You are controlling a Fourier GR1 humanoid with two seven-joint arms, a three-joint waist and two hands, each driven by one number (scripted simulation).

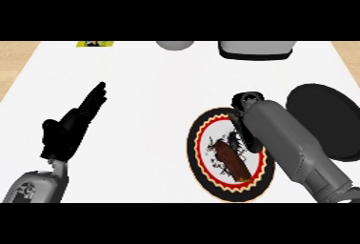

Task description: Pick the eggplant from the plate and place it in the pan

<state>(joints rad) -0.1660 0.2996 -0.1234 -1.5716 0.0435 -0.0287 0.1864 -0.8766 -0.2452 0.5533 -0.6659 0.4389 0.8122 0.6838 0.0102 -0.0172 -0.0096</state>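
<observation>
**Operator:** I have the right hand (pixel 237 139) down over the plate (pixel 199 143), coming in from the near right. The forearm covers most of it, so I can't tell whether its fingers are spread or curled. The eggplant (pixel 233 161) lies on the plate, long and dark reddish-brown, slanting from the middle toward the near right rim. What shows of the hand is at the plate's far right rim, clear of the eggplant.

**Observer:** And the pan?

**Operator:** The pan (pixel 322 120) sits just right of the plate, dark and round, partly behind my forearm. The left hand (pixel 69 127) rests on the left side of the counter, fingers straight and pointing far, holding nothing.

**Observer:** What worries you from here?

**Operator:** Mainly the grasp point. If I close at the tip of the eggplant instead of its middle, I judge it could pivot or slide out as I lift. It's smooth and tapered, so it may roll on the plate if a finger nudges it first. My own arm also hides the contact, so I'd be closing half blind.

**Observer:** Anything on the transfer?

**Operator:** The pan is close, so the swing is short, but a low carry could clip the pan's rim or drag the plate along.
</observation>
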